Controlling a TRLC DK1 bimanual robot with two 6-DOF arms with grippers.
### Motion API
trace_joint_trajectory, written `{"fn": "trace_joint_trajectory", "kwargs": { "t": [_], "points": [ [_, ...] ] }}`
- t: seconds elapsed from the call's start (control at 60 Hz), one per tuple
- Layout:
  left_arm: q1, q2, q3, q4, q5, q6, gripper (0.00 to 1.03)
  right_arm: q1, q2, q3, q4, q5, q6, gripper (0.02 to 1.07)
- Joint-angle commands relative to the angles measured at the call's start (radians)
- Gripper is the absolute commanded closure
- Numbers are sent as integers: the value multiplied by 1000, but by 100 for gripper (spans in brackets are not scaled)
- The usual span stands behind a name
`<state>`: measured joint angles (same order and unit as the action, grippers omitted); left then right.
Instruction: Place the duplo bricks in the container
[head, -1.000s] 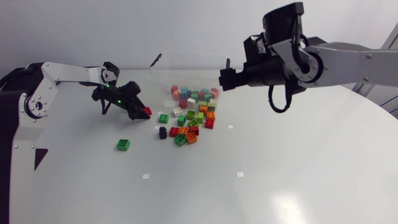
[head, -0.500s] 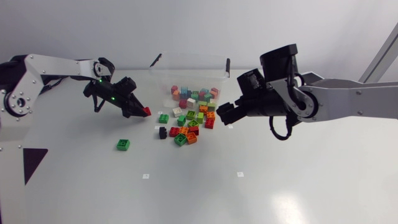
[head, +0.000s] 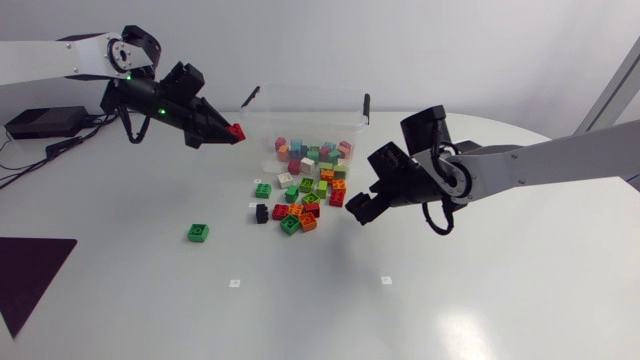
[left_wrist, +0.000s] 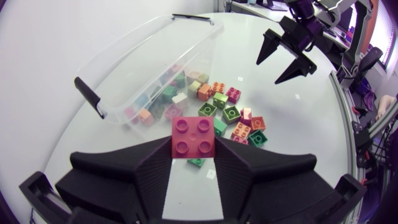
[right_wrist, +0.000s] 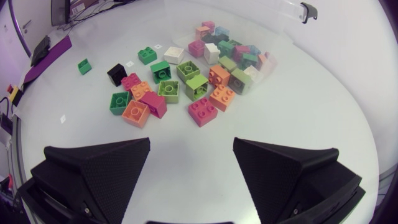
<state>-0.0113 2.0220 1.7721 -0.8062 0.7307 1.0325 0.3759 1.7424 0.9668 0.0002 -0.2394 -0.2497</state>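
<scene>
The left gripper has risen from the table to the left end of the container, clamped on one red brick; the right gripper has dropped beside the loose pile, fingers spread wide, empty. The single clear container stands near the table's far edge; its pastel bricks overlap too much to count. The pile holds roughly fifteen; one green brick lies apart toward the left edge.

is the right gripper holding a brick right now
No: the right gripper stands open and empty, and the loose bricks lie on the table ahead of it.
</scene>
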Motion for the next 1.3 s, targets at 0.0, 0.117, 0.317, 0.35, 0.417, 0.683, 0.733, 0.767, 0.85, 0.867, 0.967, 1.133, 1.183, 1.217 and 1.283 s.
{"fn": "trace_joint_trajectory", "kwargs": {
  "t": [0.0, 0.117, 0.317, 0.35, 0.417, 0.683, 0.733, 0.767, 0.85, 0.867, 0.967, 1.133, 1.183, 1.217, 1.283],
  "points": [
    [-32, -14, 58, 21, 27, -84, 75, -6, 28, 15, 9, -9, -33, 10],
    [-70, 3, 127, 75, 27, -183, 75, -9, 43, 13, 20, -14, -48, 10],
    [-116, 98, 294, 154, 4, -370, 75, -20, 60, 1, 49, -29, -57, 10],
    [-128, 135, 352, 156, -17, -407, 75, -22, 63, -5, 60, -29, -59, 10],
    [-153, 182, 432, 164, -59, -463, 74, -22, 65, -10, 67, -34, -63, 10],
    [-213, 288, 575, 165, -206, -554, 74, -34, 60, -20, 78, -54, -69, 10],
    [-220, 293, 575, 168, -252, -581, 73, -35, 55, -28, 81, -58, -72, 10],
    [-225, 291, 569, 168, -257, -592, 73, -35, 54, -31, 84, -58, -74, 10],
    [-234, 256, 500, 226, -286, -624, 72, -38, 57, -33, 84, -60, -77, 10],
    [-234, 254, 495, 236, -287, -626, 71, -38, 57, -33, 84, -60, -79, 10],
    [-234, 271, 517, 265, -320, -651, 60, -37, 54, -36, 84, -60, -82, 10],
    [-246, 340, 610, 263, -373, -690, 44, -34, 57, -42, 95, -60, -83, 10],
    [-256, 346, 615, 265, -387, -697, 44, -34, 57, -46, 100, -60, -83, 10],
    [-262, 353, 629, 263, -401, -700, 44, -34, 55, -48, 101, -60, -83, 10],
    [-266, 377, 664, 263, -406, -718, 44, -35, 52, -53, 103, -61, -89, 10]
  ]
}}
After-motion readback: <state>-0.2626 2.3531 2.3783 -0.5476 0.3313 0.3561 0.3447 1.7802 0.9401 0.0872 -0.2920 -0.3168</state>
